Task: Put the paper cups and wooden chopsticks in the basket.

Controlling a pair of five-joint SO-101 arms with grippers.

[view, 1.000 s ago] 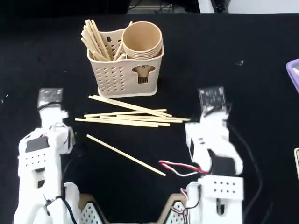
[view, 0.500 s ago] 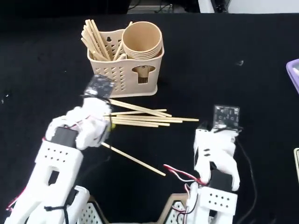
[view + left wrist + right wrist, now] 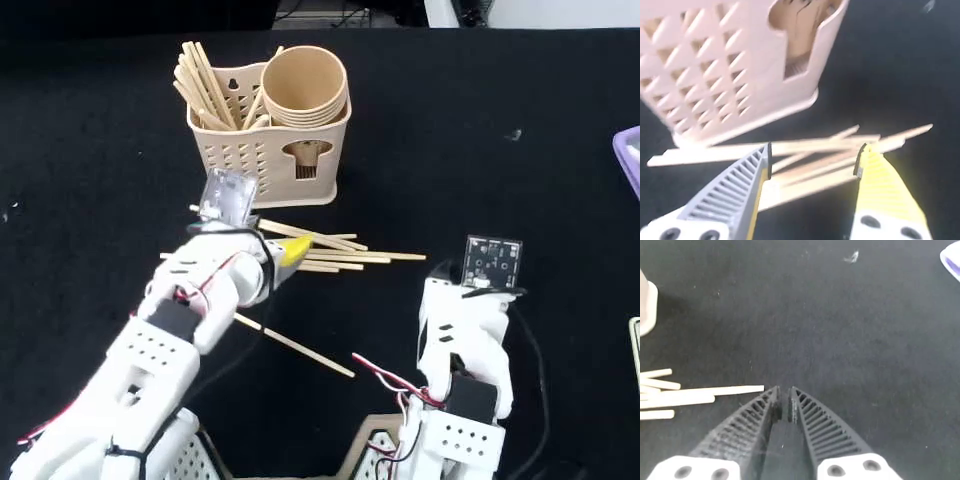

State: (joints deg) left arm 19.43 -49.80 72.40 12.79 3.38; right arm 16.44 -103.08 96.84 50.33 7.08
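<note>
A beige perforated basket [image 3: 265,155] stands at the back of the black table, holding stacked paper cups [image 3: 304,85] and several wooden chopsticks [image 3: 200,85]. More chopsticks [image 3: 335,255] lie in a loose pile in front of it, and one chopstick [image 3: 300,350] lies apart, nearer the arms. My left gripper [image 3: 812,155] hovers open over the pile [image 3: 815,165], its grey and yellow fingers on either side of the sticks, the basket [image 3: 730,65] just beyond. My right gripper [image 3: 783,397] is shut and holds nothing, low over bare cloth beside the stick ends [image 3: 700,392].
A purple object [image 3: 628,150] sits at the table's right edge. A small white speck [image 3: 513,134] lies on the cloth right of the basket. The right arm's body [image 3: 465,340] sits at the front right.
The left arm swung from the front left forward and rightward to the chopstick pile. The right arm shifted a little to the right.
</note>
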